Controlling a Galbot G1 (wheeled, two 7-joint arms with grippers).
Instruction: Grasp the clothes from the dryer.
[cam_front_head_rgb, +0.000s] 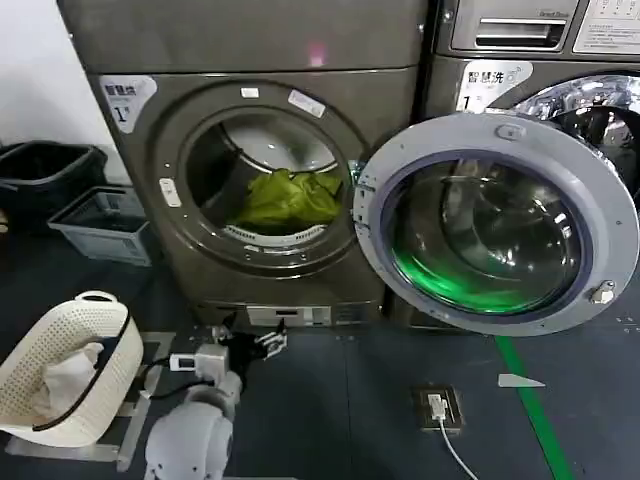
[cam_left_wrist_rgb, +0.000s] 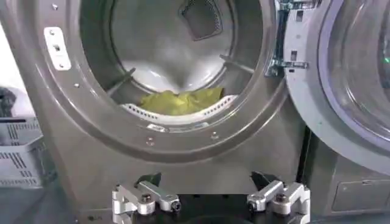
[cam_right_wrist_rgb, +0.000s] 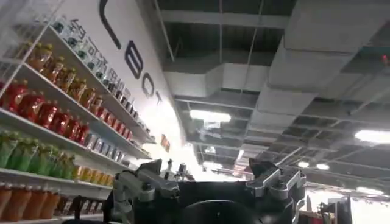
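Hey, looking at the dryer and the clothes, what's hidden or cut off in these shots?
- Clothes: head view, lower part hidden behind the drum lip; left wrist view, more hidden.
- Dryer: head view, top cut off by the edge.
- Left gripper: left wrist view, base cut off below; fingers open, short of the drum.

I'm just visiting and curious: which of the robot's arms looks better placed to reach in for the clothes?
Probably the left. The left gripper sits open, low in front of the dryer, facing the clothes in the drum. The right gripper points up toward a ceiling and shelves.
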